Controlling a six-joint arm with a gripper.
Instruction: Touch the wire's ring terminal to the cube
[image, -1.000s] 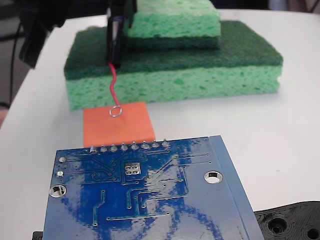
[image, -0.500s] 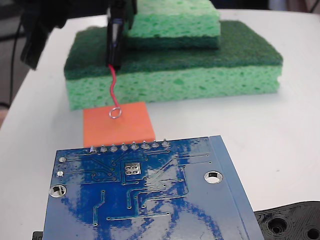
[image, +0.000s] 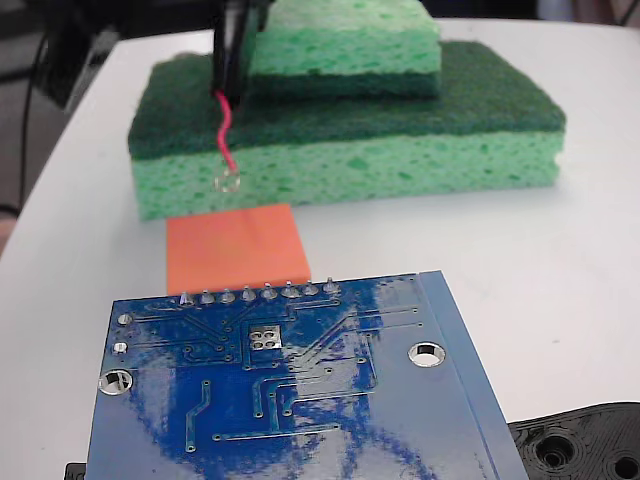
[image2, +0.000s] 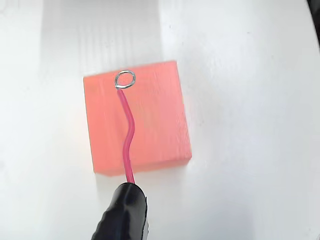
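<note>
Stacked green sponges (image: 400, 130) sit at back of white table (image: 560, 260), blue circuit board (image: 290, 390) up front. Orange cube (image: 235, 248) lies btwn them. Gripper (image: 235, 55) clamps red wire (image: 226, 130); ring terminal (image: 228, 182) hangs above cube, not touching.

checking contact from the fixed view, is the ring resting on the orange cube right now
No: the ring terminal hangs in front of the light green sponge, clearly above the orange cube.
</note>
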